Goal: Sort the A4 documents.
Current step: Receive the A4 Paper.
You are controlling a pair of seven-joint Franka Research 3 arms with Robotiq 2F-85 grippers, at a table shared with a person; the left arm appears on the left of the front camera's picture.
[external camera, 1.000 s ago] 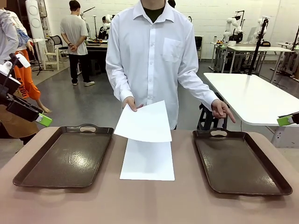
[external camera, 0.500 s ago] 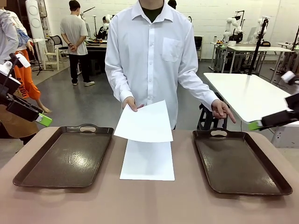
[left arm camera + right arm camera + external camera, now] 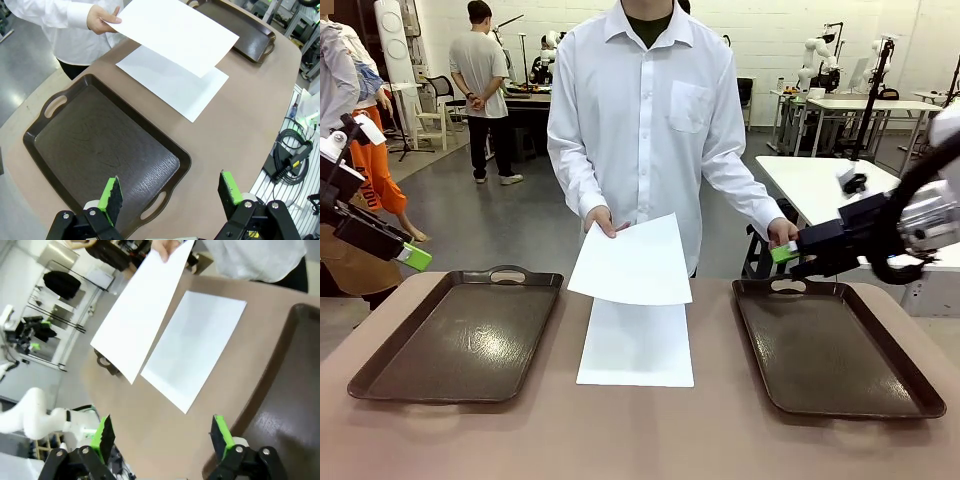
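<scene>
Currently one A4 document [image 3: 636, 345] lies flat on the brown desk [image 3: 640, 430], between the left tray [image 3: 460, 335] and the right tray [image 3: 830, 350], touching neither. A second A4 document [image 3: 630, 262] is held tilted above it, pinched at a far corner by the person's hand [image 3: 603, 221]; its near edge hangs over the far part of the flat sheet.

The robot's right hand [image 3: 782, 253] hovers over the far end of the right tray, near its handle and just in front of the person's other hand [image 3: 782, 232]. Its fingers stand wide apart and grip nothing. The robot's left hand [image 3: 417, 257] hangs in the air off the desk's left side, above and beyond the left tray. It is likewise spread wide and grips nothing, and in its wrist view the green pads [image 3: 112, 192] straddle that tray's near handle.
</scene>
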